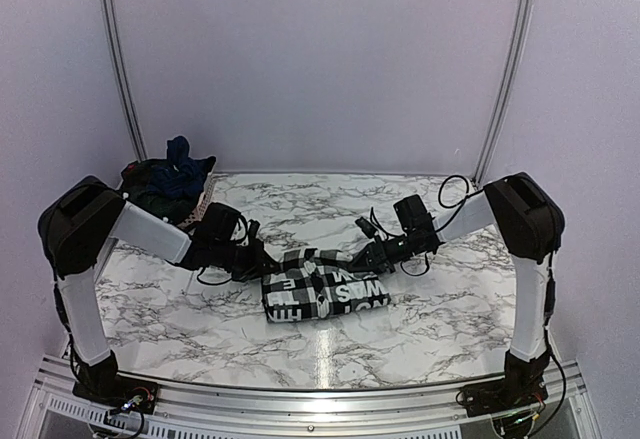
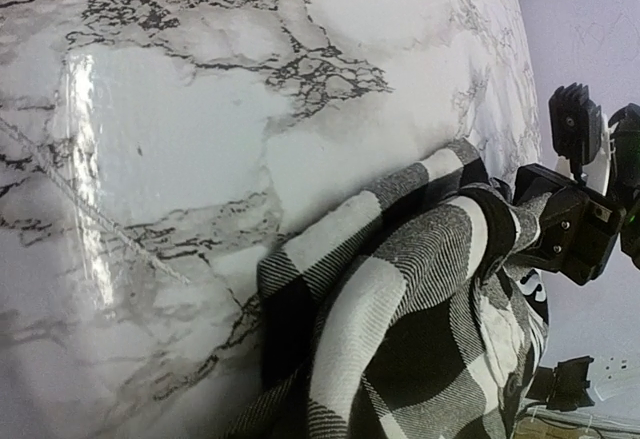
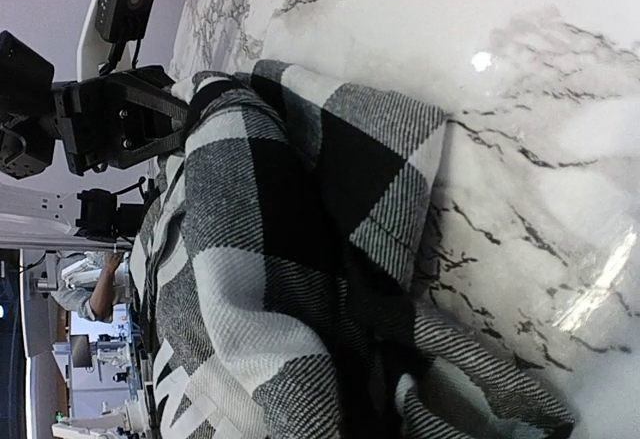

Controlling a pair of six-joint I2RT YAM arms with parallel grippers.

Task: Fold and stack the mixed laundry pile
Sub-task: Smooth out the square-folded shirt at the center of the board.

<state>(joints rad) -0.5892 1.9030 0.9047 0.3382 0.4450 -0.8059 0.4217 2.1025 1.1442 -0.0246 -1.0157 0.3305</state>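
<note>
— Marble worktop (image 1: 440, 309), white with grey lines, and plain pale walls all round. Where is the check shirt (image 1: 325, 294)?

— It lies in the middle of the worktop, partly folded, with big white letters showing.

— What are the arms doing?

— The left pincer (image 1: 264, 261) is clenched on the far left edge of the shirt. The right pincer (image 1: 366, 255) is clenched on the far right edge. Both pinch cloth, I think.

— So what is the step?

— I think they mean to fold the far edge toward the near edge. To do it well, both arms should lift together, at the same height and the same speed. Then the edge comes over straight, with no twist.

— What else is around?

— A dark heap sits in the far left corner, well apart from the shirt. The blue T-shirt (image 1: 182, 154) is on top and the plaid garment (image 1: 150, 191) is under it. They are not folded yet.

— Does anything stand in the way?

— Not much. The shirt is thick and bunched near each pincer, so a layer could slip out. The black wires (image 1: 452, 187) on the right arm loop near the cloth too, so watch those.
</note>
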